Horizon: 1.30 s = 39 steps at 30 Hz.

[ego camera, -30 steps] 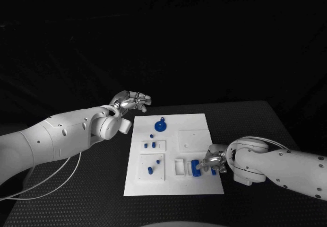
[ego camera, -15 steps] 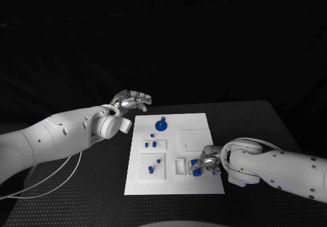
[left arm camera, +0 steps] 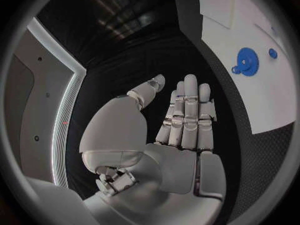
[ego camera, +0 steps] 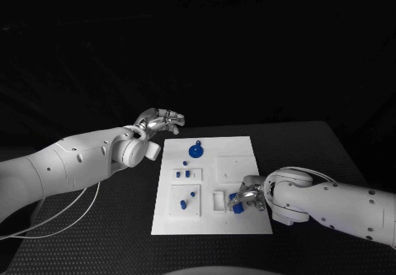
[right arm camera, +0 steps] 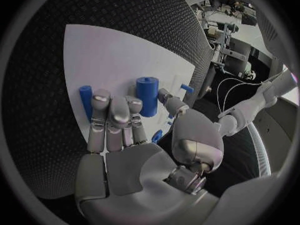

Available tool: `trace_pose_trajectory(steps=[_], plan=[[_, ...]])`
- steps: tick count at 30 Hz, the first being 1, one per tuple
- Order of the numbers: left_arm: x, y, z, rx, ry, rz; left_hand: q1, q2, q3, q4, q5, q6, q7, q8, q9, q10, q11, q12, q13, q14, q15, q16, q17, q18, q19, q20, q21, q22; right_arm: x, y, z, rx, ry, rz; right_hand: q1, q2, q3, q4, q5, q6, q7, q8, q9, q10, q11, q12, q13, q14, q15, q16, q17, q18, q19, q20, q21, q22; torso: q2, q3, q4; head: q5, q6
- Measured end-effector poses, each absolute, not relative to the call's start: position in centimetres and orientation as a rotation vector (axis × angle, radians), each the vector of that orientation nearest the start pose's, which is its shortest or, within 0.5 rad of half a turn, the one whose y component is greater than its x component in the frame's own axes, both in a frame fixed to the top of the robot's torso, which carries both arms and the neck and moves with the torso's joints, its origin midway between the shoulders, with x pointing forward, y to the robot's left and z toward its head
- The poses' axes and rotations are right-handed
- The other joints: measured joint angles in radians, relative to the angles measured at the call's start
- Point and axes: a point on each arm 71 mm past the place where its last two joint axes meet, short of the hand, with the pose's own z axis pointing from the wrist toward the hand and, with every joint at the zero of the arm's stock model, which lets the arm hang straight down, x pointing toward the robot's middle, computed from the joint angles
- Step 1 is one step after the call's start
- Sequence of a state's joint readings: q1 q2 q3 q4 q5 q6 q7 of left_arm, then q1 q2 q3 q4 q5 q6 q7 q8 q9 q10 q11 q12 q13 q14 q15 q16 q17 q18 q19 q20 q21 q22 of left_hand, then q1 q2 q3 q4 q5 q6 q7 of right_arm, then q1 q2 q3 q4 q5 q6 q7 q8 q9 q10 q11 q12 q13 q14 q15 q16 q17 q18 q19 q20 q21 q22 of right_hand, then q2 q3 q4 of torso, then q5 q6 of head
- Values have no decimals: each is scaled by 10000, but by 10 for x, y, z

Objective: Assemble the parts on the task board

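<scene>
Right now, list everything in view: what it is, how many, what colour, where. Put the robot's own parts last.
Table: one, black, under everything.
Board: one, white, flat in the middle of the table.
Gear: one, blue, at the far end of the board.
Small pegs: several, blue, on the left half of the board, some too small to count surely.
Cylinder: one, blue, lying on its side on the board's near right part, just past the right hand's fingertips.
Thin peg: one, blue, beside the cylinder.
Cable: one, white, looping over the table at the near left.
Left hand: one, silver, raised off the board's far left corner, holding nothing.
Right hand: one, silver, low over the board at the cylinder; contact unclear.
</scene>
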<state>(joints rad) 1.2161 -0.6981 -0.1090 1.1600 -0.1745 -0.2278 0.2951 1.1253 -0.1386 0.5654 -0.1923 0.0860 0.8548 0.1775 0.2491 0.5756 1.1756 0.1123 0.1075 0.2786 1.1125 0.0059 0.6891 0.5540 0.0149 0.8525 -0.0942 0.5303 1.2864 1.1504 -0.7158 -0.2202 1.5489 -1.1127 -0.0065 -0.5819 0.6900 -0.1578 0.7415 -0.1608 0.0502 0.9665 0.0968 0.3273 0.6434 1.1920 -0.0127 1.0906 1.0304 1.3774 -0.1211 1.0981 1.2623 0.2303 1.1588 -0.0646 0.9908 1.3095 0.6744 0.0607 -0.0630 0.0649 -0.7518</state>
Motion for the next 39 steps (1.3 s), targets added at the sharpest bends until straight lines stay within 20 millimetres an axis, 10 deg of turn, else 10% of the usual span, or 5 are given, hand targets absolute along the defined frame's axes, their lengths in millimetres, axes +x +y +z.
trace_pose_trajectory(steps=[7,23,39], plan=[[543,244,-218,-9949,15561,-12706,0,0,0,0,0,0,0,0,0,0,-1,0,0,0,0,0,9,0,0,0,0,0,421,-161,-300,880,24194,3692,182,349,356,-628,-48,102,-30,-150,-136,36,-36,-5,6,-1,1,55,-119,-72,-90,21,62,0,1,3,0,56,-29],[543,244,-218,-9949,15567,-12711,0,0,0,0,0,0,0,0,-1,1,-2,0,1,0,0,0,19,0,-1,1,0,7,418,-171,-277,1344,23908,3897,-28,772,311,-610,-37,463,-207,-107,-123,215,-140,-116,4,-61,-25,203,-265,-74,-69,112,118,0,-7,-2,-19,35,27],[543,238,-218,-9917,15630,-12807,-37,-44,-29,29,0,0,0,0,-2,2,-2,0,2,0,0,-40,44,0,-16,16,-40,29,430,-133,-279,1604,24116,4462,-792,932,385,-345,-37,578,-298,-177,-191,236,-160,-231,17,-144,-75,288,-385,-74,-103,147,160,0,12,-7,6,-8,18]])
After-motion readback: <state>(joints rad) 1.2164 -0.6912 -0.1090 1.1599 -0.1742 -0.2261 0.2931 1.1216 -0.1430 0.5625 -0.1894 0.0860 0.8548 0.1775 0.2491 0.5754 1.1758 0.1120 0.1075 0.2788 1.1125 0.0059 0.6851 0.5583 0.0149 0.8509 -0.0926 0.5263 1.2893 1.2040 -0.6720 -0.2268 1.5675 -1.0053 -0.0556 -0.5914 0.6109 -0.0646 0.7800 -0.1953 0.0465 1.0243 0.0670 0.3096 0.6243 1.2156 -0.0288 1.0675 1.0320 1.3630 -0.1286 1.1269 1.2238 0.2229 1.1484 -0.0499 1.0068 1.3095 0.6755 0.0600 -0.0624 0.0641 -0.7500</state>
